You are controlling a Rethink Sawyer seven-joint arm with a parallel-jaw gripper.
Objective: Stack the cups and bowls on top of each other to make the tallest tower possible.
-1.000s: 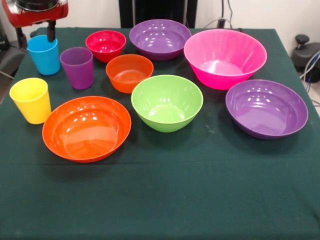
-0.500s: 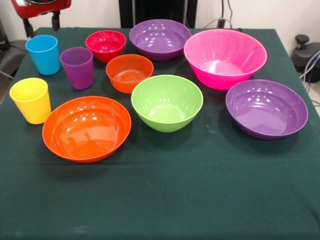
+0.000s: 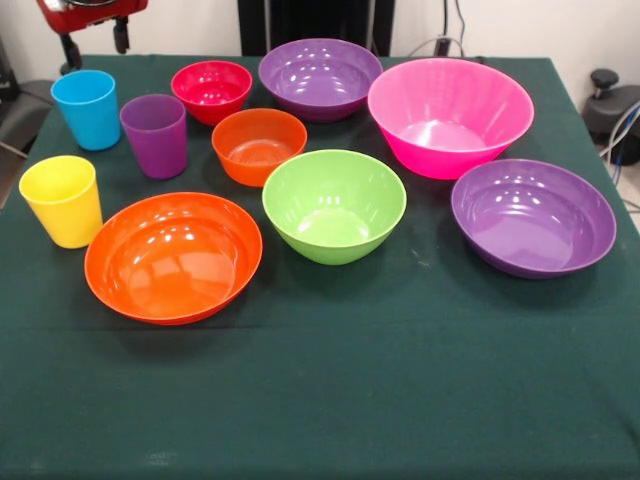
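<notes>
All cups and bowls stand apart and upright on the green cloth; nothing is stacked. The blue cup (image 3: 85,108), purple cup (image 3: 155,133) and yellow cup (image 3: 62,198) are at the left. The small red bowl (image 3: 211,88), small orange bowl (image 3: 259,145), green bowl (image 3: 334,203), wide orange bowl (image 3: 173,255), far purple bowl (image 3: 320,75), right purple bowl (image 3: 532,215) and pink bowl (image 3: 450,113) fill the middle and right. My gripper (image 3: 95,45) is at the top left, above and behind the blue cup, open and empty.
The green-clothed table (image 3: 350,400) has its left edge close to the yellow and blue cups. A black post (image 3: 315,25) stands behind the far edge. Cables and a black object (image 3: 612,105) lie off the right side.
My gripper has risen and drawn back from just behind the blue cup toward the top edge, shifting slightly right. The cups and bowls have not moved.
</notes>
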